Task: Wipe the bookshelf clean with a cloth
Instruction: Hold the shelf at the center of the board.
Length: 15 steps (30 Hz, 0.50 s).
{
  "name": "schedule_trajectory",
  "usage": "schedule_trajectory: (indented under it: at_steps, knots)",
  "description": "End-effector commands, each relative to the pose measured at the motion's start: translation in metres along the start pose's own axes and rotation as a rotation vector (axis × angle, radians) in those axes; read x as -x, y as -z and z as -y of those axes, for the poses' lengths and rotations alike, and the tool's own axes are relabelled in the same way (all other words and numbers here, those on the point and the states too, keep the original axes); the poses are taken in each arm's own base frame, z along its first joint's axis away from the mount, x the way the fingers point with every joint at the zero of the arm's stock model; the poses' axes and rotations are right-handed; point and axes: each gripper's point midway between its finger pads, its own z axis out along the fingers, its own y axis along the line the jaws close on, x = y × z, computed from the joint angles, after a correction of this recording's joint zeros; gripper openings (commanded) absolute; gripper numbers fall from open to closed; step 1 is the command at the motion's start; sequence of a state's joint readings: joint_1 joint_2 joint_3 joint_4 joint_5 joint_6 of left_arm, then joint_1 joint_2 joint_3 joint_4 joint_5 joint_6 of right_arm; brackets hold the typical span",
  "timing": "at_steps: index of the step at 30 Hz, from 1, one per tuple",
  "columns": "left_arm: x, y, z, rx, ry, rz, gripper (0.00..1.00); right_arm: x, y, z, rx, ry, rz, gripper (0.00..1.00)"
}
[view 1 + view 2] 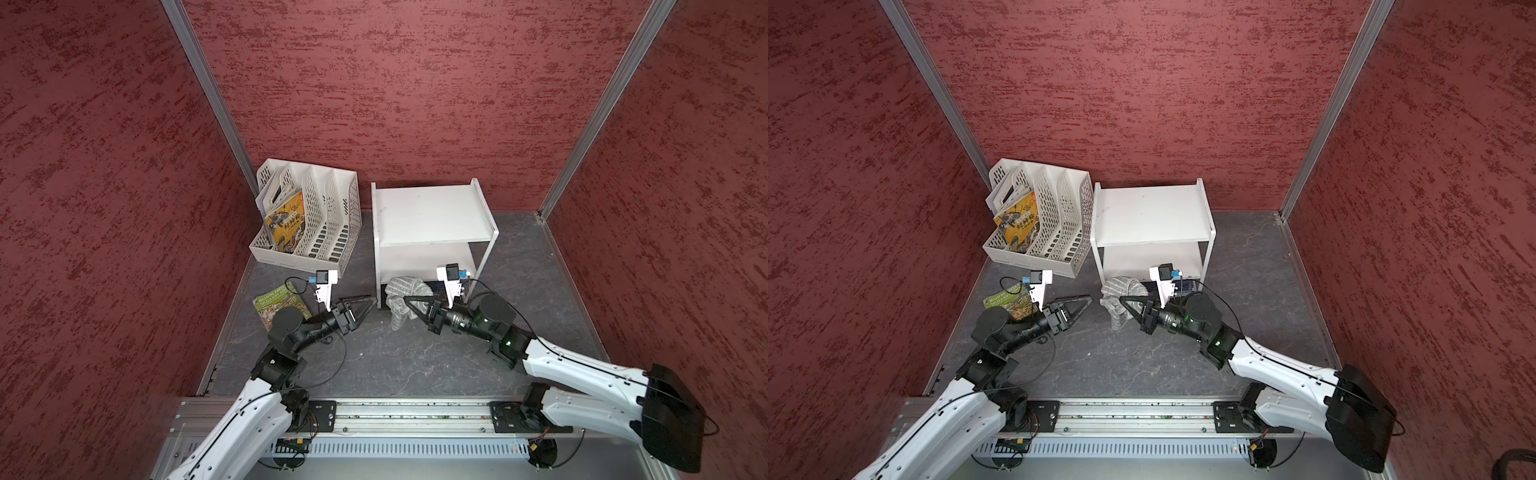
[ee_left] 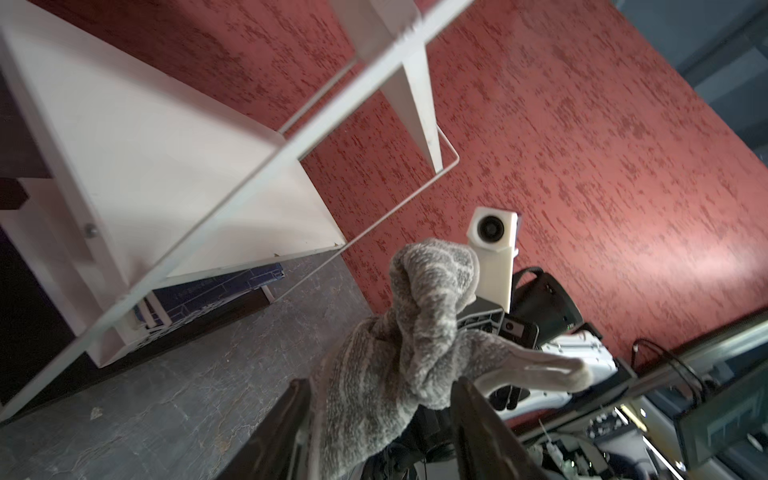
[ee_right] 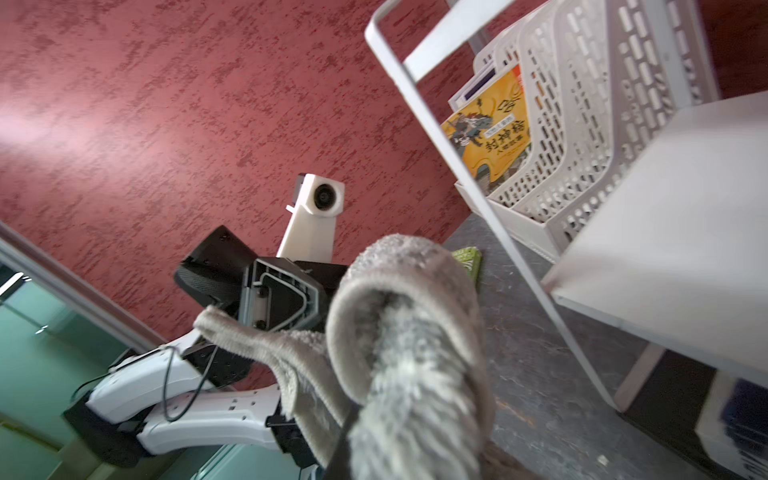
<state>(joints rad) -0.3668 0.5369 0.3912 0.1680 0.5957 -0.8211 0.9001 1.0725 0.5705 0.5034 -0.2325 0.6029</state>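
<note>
The right fingers [image 1: 417, 306] are clenched on the cloth [image 1: 400, 296]. It hangs bunched from them in front of the lowest tier of the bookshelf [image 1: 428, 212], near the front leg of its open side frame. Whether the cloth's tail reaches the counter [image 1: 415, 361] cannot be told. The left fingers [image 1: 359, 303] stand apart and hold nothing, their tips just outside that same leg.

The left wrist view shows what the top views cannot. The two left fingers [image 2: 478, 415] are spread wide. Beyond them the cloth [image 2: 415, 324] is twisted into a rope with one loose corner sticking out sideways. A dark blue flat thing [image 2: 216, 291] lies under the bottom board of the bookshelf [image 2: 166, 158].

The right wrist view shows the cloth [image 3: 407, 332] folded thickly over the fingers, so they are mostly hidden there. Through the thin frame leg of the bookshelf [image 3: 685, 216] it also shows the file rack [image 3: 602, 124] with a yellow-covered book [image 3: 490, 137] in it. It shows just a bit of the green book [image 1: 274, 301] lying flat on the counter beside the left arm.

The right arm reaches in low from the front rail, its forearm nearly level and its wrist pointing toward the robot's left. The left arm is folded sharply at the elbow, its wrist pointing toward the robot's right. The two sets of fingers face each other, near but apart.
</note>
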Motion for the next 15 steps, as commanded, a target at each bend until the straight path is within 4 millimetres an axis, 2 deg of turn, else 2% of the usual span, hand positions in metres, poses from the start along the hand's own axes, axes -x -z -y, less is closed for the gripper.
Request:
schedule_trajectory:
  at_steps: [1, 3, 6, 10, 15]
  knots:
    - [0.019, 0.012, -0.015, 0.159, -0.093, 0.021, 0.64, -0.005, 0.002, 0.041, -0.284, 0.166, -0.052, 0.00]
    - [0.038, 0.010, -0.012, 0.204, -0.142, 0.028, 0.68, -0.002, -0.003, 0.051, -0.382, 0.258, -0.061, 0.00]
    - [0.067, -0.008, -0.002, 0.228, -0.184, 0.011, 0.73, 0.006, -0.015, 0.055, -0.459, 0.391, -0.052, 0.00]
    - [0.102, -0.030, -0.002, 0.286, -0.217, 0.022, 0.74, 0.016, -0.034, 0.062, -0.537, 0.560, -0.035, 0.00]
    - [0.122, -0.059, -0.015, 0.331, -0.229, -0.011, 0.74, 0.018, -0.055, 0.072, -0.576, 0.700, -0.044, 0.00]
